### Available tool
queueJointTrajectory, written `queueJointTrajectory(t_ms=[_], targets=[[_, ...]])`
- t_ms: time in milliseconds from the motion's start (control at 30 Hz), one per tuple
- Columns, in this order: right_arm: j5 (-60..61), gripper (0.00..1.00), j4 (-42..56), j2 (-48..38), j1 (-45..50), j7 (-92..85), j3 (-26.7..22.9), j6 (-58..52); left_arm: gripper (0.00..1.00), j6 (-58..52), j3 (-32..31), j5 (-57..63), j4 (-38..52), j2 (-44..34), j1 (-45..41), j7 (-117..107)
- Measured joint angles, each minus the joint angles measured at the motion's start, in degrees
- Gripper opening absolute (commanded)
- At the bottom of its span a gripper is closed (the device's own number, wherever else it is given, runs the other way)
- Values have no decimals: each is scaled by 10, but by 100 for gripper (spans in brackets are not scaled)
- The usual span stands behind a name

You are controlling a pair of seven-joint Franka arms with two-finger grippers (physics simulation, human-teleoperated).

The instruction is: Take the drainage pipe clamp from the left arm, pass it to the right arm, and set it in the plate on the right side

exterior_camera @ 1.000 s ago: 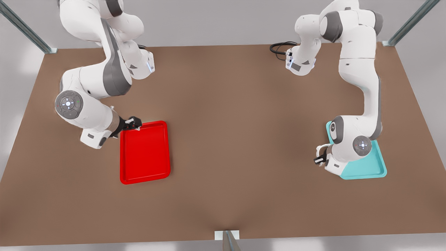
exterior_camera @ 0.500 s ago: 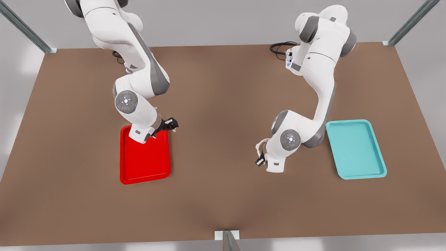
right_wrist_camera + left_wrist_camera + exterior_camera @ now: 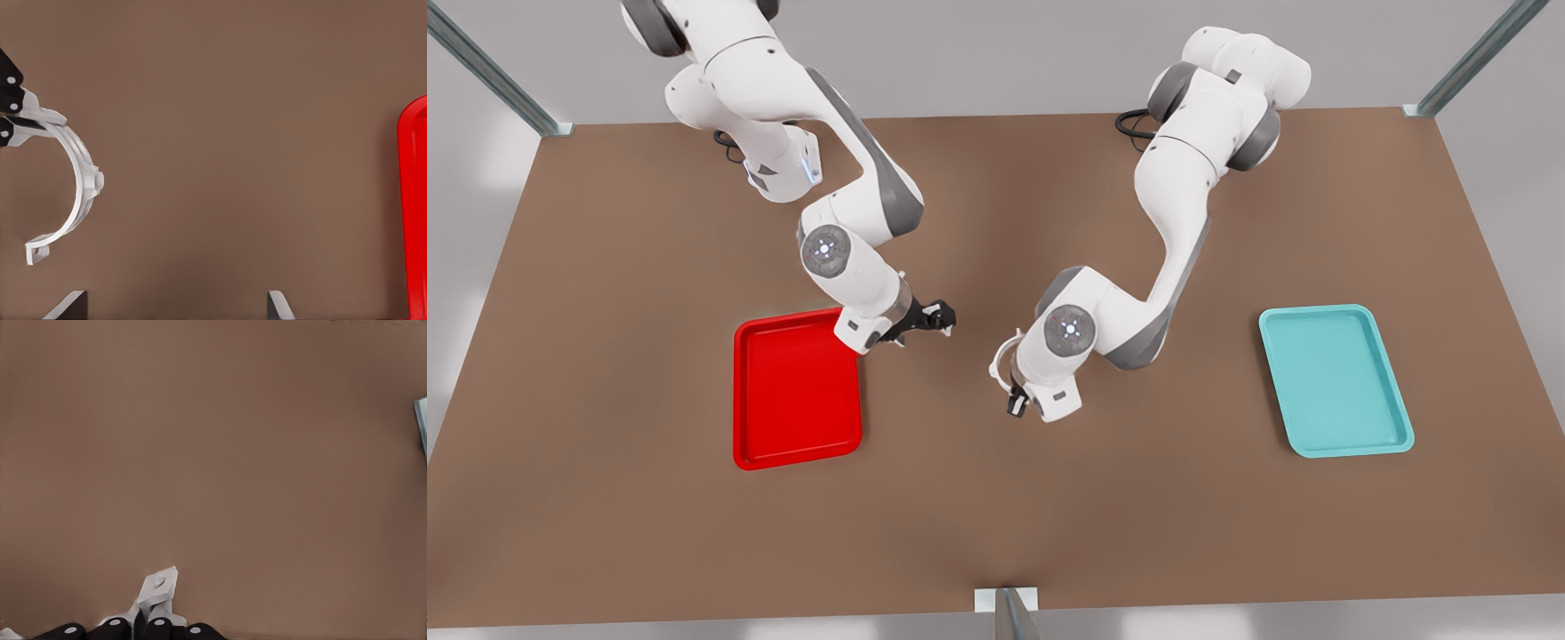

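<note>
Front view: my left pincer pinches the clamp by one tab, mid-surface; right pincer spread at ten o'clock. Light, thin, springy; take the free tab.

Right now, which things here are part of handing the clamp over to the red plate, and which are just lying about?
Job:
drainage pipe clamp, held by left gripper
right gripper, open, facing it
red plate

Lying about:
teal tray
black cable
</note>
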Motion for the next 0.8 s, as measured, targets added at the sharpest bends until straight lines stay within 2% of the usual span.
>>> queueJointTrajectory(t_ms=[333,800], targets=[[2,100,-33,28,67,38,1,65,21,7,0,-1,23,8,-25,-149],[16,100,-8,67,69,62,1,104,21,19,-1,-5,24,7,-24,-282]])
